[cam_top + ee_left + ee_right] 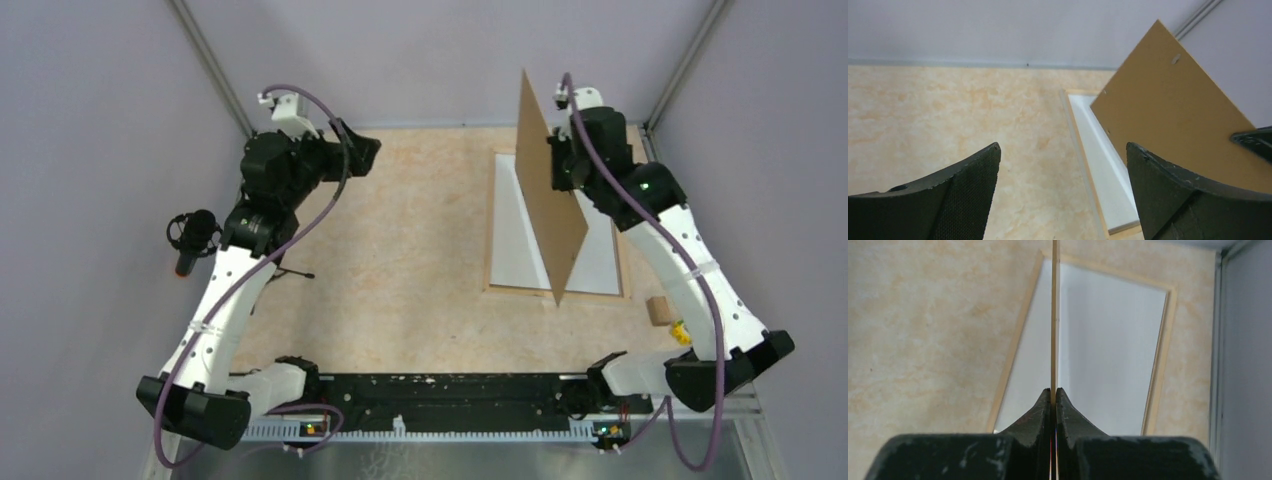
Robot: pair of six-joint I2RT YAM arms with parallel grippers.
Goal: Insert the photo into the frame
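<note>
Clamps brown board [548, 190] upright in right gripper [1053, 392] above frame [1159, 360] near table's [400, 260] far right corner, probably to lay it in over the white sheet; holds left gripper [1063, 145] spread wide, empty.

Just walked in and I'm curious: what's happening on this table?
The right gripper is pinching a brown backing board, held upright on edge over the frame, which lies flat on the table with a white sheet inside. The left gripper hangs open off to the side, holding nothing.

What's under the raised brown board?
The frame lies flat beneath the brown board, a white sheet inside it. Whether that sheet is the photo's back cannot be seen.
</note>
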